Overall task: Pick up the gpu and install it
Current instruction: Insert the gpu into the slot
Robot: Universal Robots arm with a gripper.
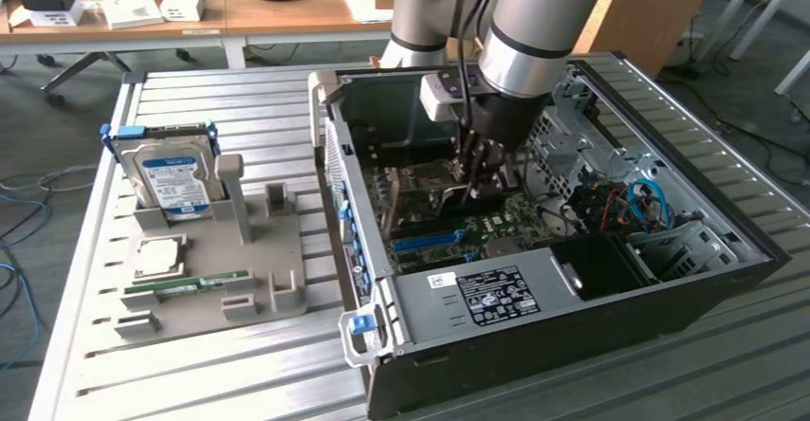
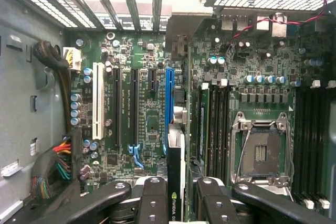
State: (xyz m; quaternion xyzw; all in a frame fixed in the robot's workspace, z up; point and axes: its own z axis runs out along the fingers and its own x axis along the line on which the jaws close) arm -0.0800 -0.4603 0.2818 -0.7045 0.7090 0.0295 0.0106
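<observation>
wrist view: gripper [image 2: 176,195] is pinching the gpu [image 2: 176,166] edge-on, jaws partly closed on the card's two flat faces, fingers [image 2: 153,198] pressing on either side. card is hanging in line with the blue slot [image 2: 169,98] on the motherboard [image 2: 152,124], inside the open pc case [image 1: 570,355]; cannot tell whether its leading edge is touching the slot. judging handling: light, stiff, thin, fragile at contact edge and components (grip looking best on the upper edge near mid-length, so it is not tipping). exterior view: arm [image 1: 532,42] is reaching down into the case.
</observation>
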